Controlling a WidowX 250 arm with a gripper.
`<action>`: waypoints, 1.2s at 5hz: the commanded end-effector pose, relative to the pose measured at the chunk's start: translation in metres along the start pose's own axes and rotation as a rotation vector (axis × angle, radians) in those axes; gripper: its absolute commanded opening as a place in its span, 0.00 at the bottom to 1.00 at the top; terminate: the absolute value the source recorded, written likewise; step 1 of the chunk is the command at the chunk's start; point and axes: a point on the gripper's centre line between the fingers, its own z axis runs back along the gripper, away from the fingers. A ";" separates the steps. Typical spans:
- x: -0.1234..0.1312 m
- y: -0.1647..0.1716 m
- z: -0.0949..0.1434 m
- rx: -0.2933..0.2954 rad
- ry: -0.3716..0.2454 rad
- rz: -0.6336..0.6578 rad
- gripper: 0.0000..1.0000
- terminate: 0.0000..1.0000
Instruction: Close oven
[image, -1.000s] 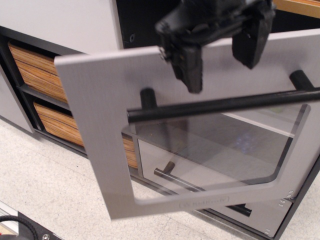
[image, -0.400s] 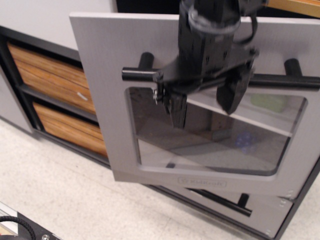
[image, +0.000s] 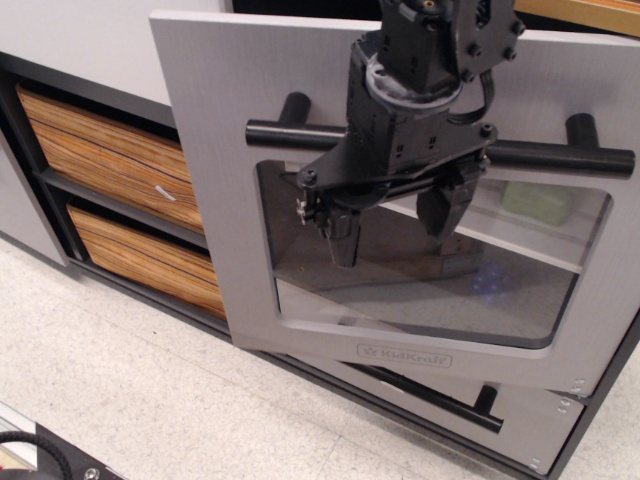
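Observation:
The oven's light-grey door (image: 225, 190) with a rounded clear window (image: 430, 275) stands upright, its left edge standing out from the cabinet. Its thick black bar handle (image: 290, 133) runs across above the window. My black gripper (image: 392, 228) hangs in front of the window, just below the handle, jaws open and empty, fingers (image: 340, 235) pointing down at the glass. Through the window a shelf and a pale green object (image: 535, 200) show inside.
Two wood-grain drawers (image: 110, 165) sit to the left of the oven. A small grey drawer with a thin black handle (image: 440, 395) lies below the door. A speckled light floor (image: 130, 390) spreads in front. A black cable shows at bottom left.
The oven door has swung sideways, further towards shut. My gripper has moved from above the door's top edge down in front of the window.

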 end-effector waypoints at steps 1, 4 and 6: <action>0.033 -0.017 0.027 -0.081 -0.036 0.088 1.00 0.00; 0.034 -0.010 0.036 -0.111 -0.043 0.072 1.00 0.00; 0.025 0.000 0.037 -0.098 -0.029 0.039 1.00 0.00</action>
